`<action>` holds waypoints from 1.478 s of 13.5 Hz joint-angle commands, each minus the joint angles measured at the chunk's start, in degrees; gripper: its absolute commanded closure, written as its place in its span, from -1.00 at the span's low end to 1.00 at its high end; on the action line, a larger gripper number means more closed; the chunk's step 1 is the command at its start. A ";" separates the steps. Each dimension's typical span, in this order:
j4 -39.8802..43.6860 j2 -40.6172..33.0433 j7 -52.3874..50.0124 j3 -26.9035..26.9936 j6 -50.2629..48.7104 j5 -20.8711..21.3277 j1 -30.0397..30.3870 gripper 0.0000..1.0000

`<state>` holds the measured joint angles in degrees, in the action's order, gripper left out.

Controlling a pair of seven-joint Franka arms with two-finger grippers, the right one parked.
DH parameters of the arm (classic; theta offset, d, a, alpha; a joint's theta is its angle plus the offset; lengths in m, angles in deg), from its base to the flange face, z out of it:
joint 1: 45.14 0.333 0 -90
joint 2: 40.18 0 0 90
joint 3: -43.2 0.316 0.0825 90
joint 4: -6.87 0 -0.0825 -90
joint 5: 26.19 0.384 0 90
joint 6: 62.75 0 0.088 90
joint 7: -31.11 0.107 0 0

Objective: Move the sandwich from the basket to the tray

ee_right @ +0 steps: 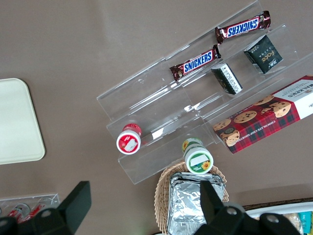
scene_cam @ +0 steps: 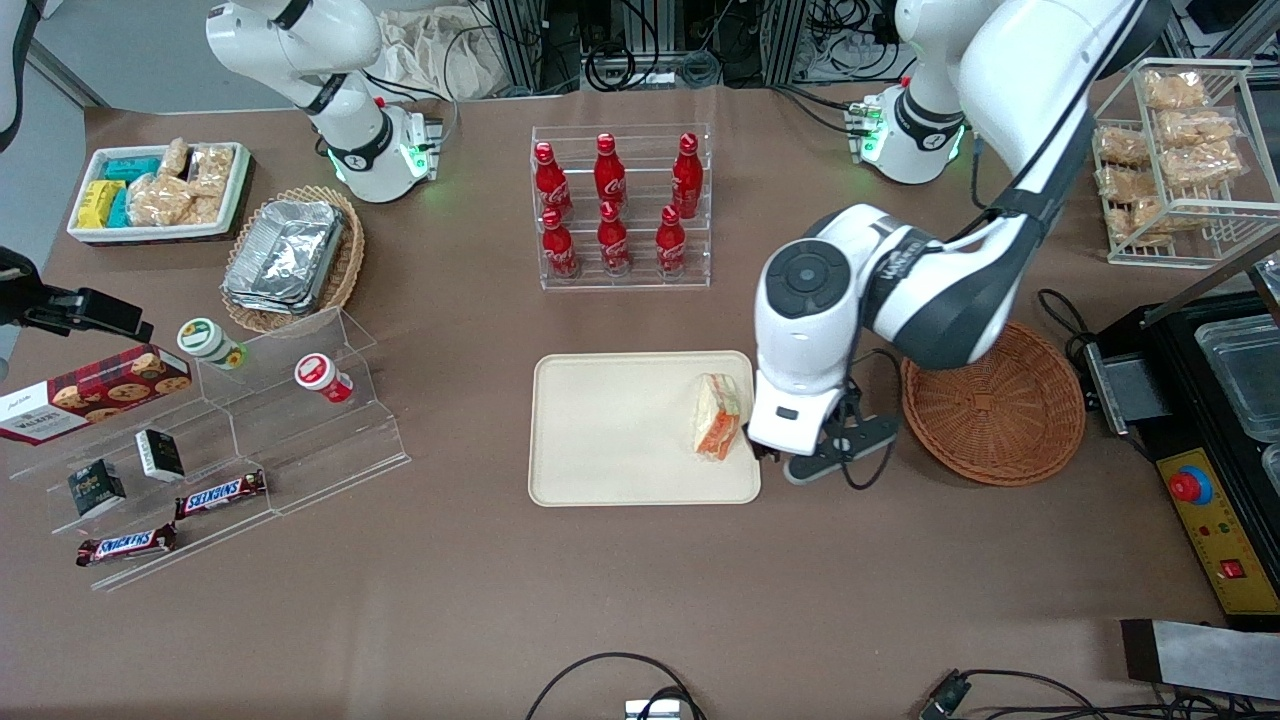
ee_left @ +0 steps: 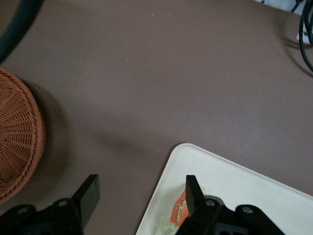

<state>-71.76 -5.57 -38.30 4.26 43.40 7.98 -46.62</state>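
The sandwich (scene_cam: 718, 415) lies on the beige tray (scene_cam: 620, 430), close to the tray's edge toward the working arm's end, its orange and green filling showing. My left gripper (scene_cam: 790, 455) hovers just above that edge, between the tray and the round reddish-brown basket (scene_cam: 990, 410), which holds nothing. In the left wrist view the gripper (ee_left: 141, 185) is open with table, tray rim and part of the sandwich between its fingers. One fingertip (ee_left: 190, 188) stands over the sandwich (ee_left: 180, 213) on the tray (ee_left: 234, 181); the basket (ee_left: 19, 137) lies off beside the other finger.
A clear rack of red bottles (scene_cam: 620, 205) stands farther from the front camera than the tray. A wire rack of snack bags (scene_cam: 1175, 150) and a black machine with a red button (scene_cam: 1190, 487) sit near the basket. An acrylic stand with snacks (scene_cam: 230, 440) and an oval basket of foil trays (scene_cam: 290, 255) lie toward the parked arm's end.
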 commanded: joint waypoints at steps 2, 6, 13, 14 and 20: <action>-0.03 -3.14 0.41 -0.26 -1.12 -2.87 3.93 -0.73; 0.58 -6.22 9.89 -0.17 -5.33 -8.05 8.33 -0.78; 2.60 -7.90 17.36 0.00 -9.98 -11.05 11.32 -0.80; 4.00 -7.81 20.17 0.18 -12.78 -11.31 11.41 -0.80; 9.02 -9.47 34.14 12.71 -18.69 -19.82 6.86 -0.80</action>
<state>-63.84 -13.78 -8.29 11.33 26.25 -8.82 -36.54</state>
